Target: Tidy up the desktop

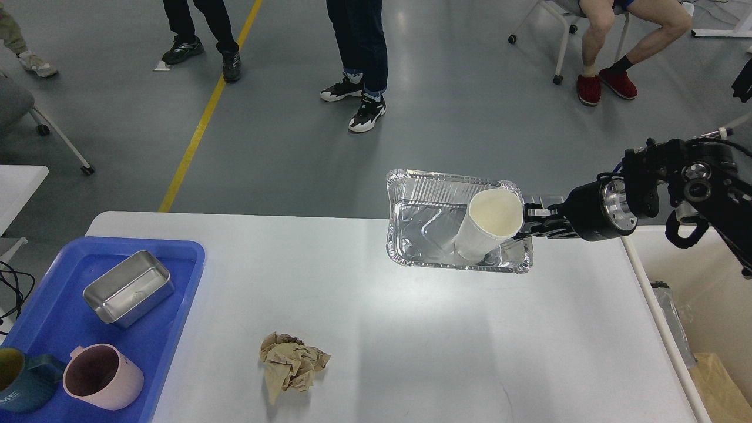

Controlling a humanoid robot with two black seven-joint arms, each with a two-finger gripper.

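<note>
The white desktop (411,341) fills the lower view. Held in the air above its far right part is a silver foil tray (429,217), tilted toward me, with a white paper cup (490,226) leaning inside it. My right gripper (529,226) comes in from the right and is shut on the foil tray's right rim. A crumpled brown paper ball (292,364) lies on the desktop near the front. My left gripper is out of view.
A blue tray (158,329) at the left holds a steel box (128,286), a pink mug (103,376) and a dark teal mug (20,388). A cream bin (719,329) stands right of the desktop. People stand and sit on the floor beyond.
</note>
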